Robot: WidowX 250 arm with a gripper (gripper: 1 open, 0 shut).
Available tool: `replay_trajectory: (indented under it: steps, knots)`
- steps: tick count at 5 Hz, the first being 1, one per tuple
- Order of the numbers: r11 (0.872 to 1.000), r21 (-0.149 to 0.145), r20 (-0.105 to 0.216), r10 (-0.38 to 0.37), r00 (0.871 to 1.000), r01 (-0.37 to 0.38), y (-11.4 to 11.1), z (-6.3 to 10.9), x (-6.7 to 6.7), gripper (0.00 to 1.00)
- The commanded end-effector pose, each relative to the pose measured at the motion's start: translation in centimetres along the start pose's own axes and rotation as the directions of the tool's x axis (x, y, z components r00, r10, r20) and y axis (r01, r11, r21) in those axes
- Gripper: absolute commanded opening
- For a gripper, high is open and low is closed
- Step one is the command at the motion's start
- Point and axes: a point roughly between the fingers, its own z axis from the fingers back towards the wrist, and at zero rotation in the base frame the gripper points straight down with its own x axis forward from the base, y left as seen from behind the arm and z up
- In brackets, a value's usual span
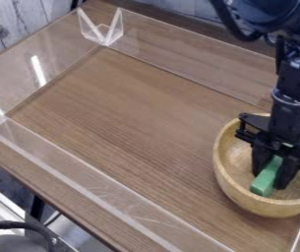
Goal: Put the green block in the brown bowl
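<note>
Wood-grain tabletop (126, 118) fills most of the view, and low clear plastic walls (60, 162) run along its edges, probably to stop things from sliding off; behind it there is a pale plank wall, and a small clear bracket (99, 28) stands at the far corner, well apart from the brown bowl.

I take the brown bowl (235, 183) as the landmark; it sits at the near right part of the table, close to the right edge of the picture; its thick rim is partly cut by the frame on the right side.

Directly above the bowl, the black arm comes down almost vertical, and the gripper (273, 173) is lowered inside the bowl, below the level of the rim; this low position makes sense, because a release from there lets the block fall only a little and not bounce out.

The green block (266, 180) is inside the bowl, between the black fingers; it stands tilted, one end low toward the bottom of the bowl; I cannot tell if it already touches the wood. The jaws are closed tight on the block, holding it by its narrow sides, which is why it stays upright and does not lie flat.

In my judgement the carrying part is finished; what remains is to open the fingers and then lift the arm straight up, so that they do not drag the block over the rim.
</note>
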Motion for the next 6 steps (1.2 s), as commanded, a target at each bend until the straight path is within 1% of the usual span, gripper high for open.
replay_trajectory:
  steps: [1,3,6]
  knots:
    - [1.0,-0.002,0.024,0.004,1.0,-0.004,0.47,0.89,0.4,0.0]
    - [1.0,-0.004,0.022,0.006,1.0,-0.006,0.65,1.37,0.34,0.0]
    - [1.0,-0.001,0.003,0.01,1.0,-0.01,0.82,0.97,0.52,0.0]
